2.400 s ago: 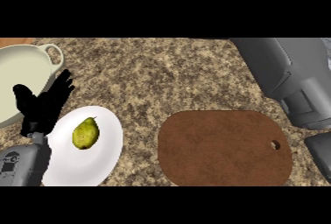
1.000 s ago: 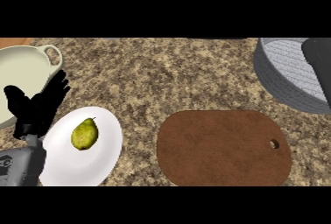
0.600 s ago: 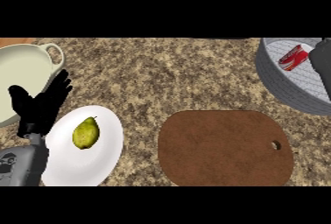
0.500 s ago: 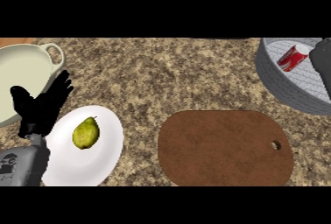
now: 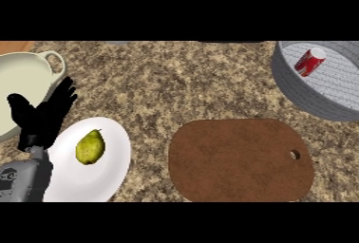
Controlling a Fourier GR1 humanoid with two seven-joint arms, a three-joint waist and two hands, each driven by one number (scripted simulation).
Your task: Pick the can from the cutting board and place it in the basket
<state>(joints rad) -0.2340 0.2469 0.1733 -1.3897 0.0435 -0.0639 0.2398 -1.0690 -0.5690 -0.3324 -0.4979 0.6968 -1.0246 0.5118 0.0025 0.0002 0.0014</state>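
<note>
Can (image 5: 309, 60) lies tilted inside the basket (image 5: 298, 92), and the cutting board (image 5: 238, 159) is bare. My left hand (image 5: 43, 118) rests open, fingers up, beside the plate (image 5: 105, 185); the right hand is out of view. My worry: a returning arm clips the basket and rolls the can.

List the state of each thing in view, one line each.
can: lying inside the basket
basket: holds the can
cutting board: flat, no can on it
pear: whole, lying on the plate
plate: holds the pear
cream pot: upright, uncovered
left hand: open, fingers up, resting at left
</note>
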